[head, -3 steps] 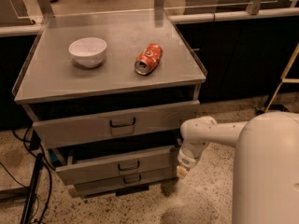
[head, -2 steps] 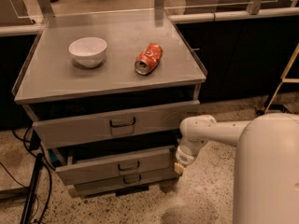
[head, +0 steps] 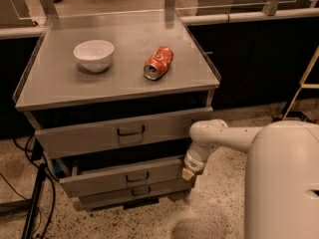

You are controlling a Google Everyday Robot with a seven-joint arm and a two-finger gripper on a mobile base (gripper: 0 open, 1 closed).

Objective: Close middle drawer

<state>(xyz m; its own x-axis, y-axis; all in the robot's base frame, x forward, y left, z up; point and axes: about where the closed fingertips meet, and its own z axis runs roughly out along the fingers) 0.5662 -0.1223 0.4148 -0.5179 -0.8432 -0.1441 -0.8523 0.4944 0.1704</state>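
Note:
The grey cabinet [head: 119,91] has three drawers. The top drawer [head: 99,133] stands pulled out. The middle drawer [head: 99,179], a shallow grey front with a small dark bar handle [head: 136,177], stands pulled out a little, with a dark gap above it. The lowest drawer front [head: 109,194] sits just below. My gripper [head: 189,172] hangs from the white arm [head: 224,136] at the right end of the middle drawer's front, touching or almost touching it.
A white bowl [head: 93,55] and a crushed orange can [head: 158,62] lie on the cabinet top. Black cables and a stand [head: 32,203] are on the floor at the left. My white body [head: 281,183] fills the lower right. A wooden ladder leg [head: 301,86] stands at the far right.
My gripper has shifted slightly left along the right end of the middle drawer front. The drawers look unchanged.

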